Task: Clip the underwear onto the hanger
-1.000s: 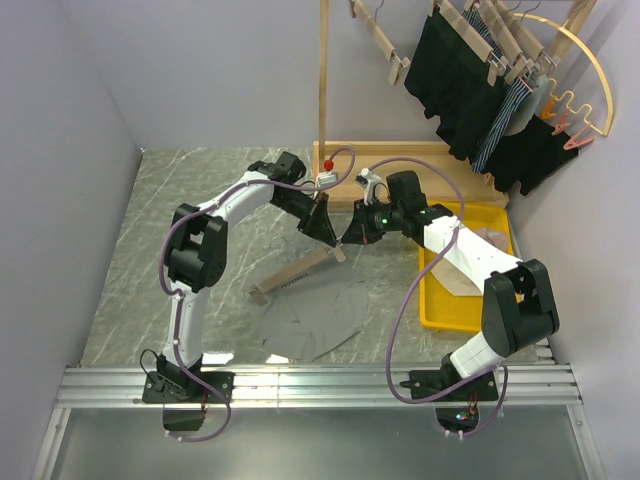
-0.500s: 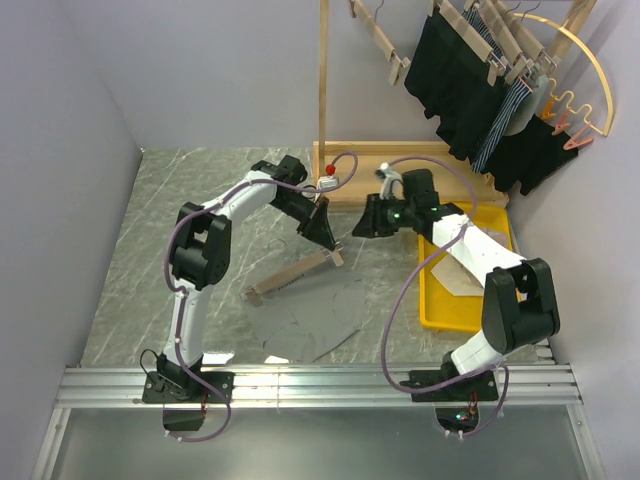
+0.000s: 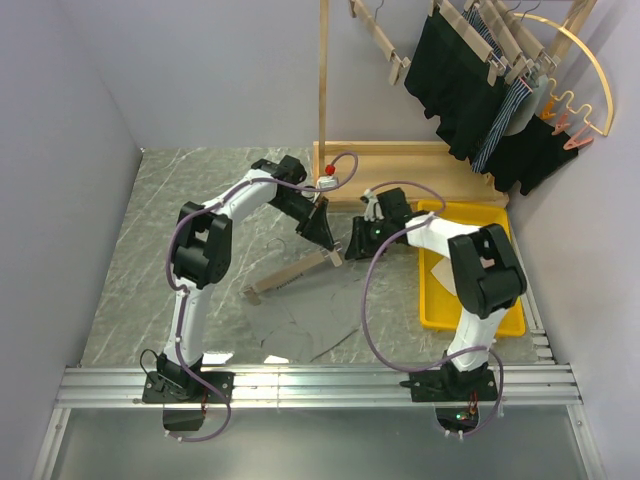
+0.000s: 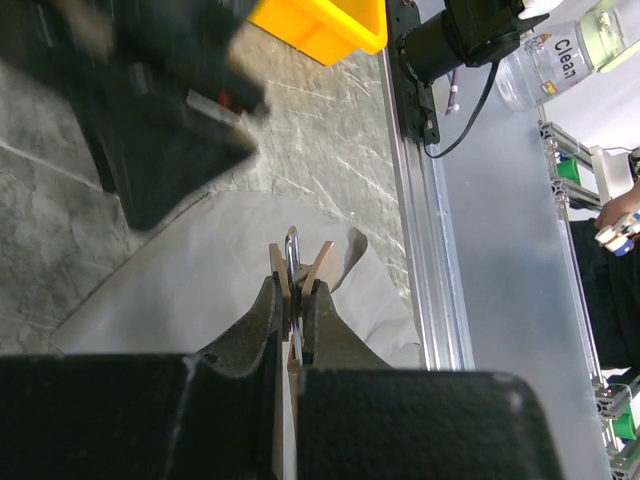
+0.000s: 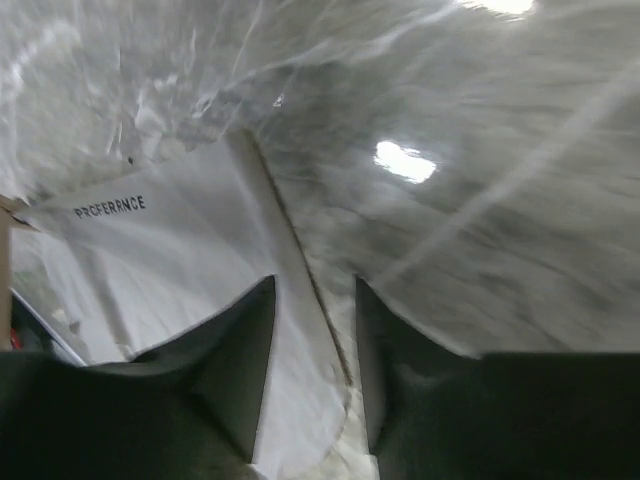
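Your left fingers (image 4: 266, 318) are clamped on the wooden clip at the hanger's (image 3: 292, 275) far end, exactly as a second ago, and the hanger has not shifted. It lies slanted on the bench (image 3: 160, 250). Its long axis runs from near-left to far-right, with the gripped end pointing toward the right arm. The grey underwear (image 3: 310, 320) lies flat on the bench just nearer than the bar. You cannot tell whether its upper edge touches the bar or sits under it. Your right fingers (image 5: 238, 345) are apart. They have dropped low over the underwear's labelled edge, beside the held clip. The next step is probably to lift that edge into the clip.
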